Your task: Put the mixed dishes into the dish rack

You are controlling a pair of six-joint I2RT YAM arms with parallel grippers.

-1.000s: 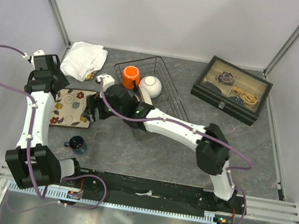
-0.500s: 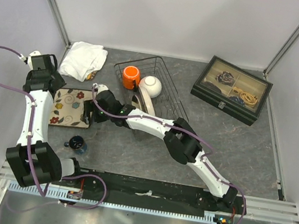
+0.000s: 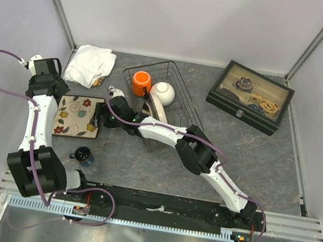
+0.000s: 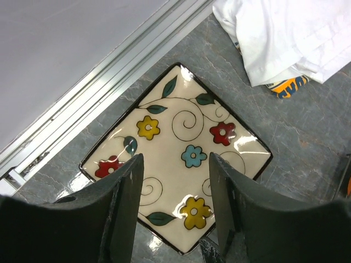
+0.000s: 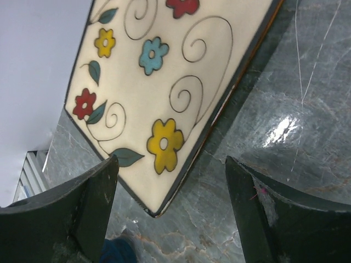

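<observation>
Plate (image 5: 164, 82) under spread right pincer (image 5: 171, 171)

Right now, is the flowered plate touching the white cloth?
Apart. The left wrist view shows a strip of bare grey table between the plate and the cloth above it.

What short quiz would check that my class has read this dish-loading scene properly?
1. True or false: the orange mug and white bowl sit in the rack.
2. Which lies under the right hand? A bowl, B flowered plate, C mug.
3. Fill in: the left hand is ____, holding nothing.
Key: 1 true; 2 B; 3 open.
</observation>
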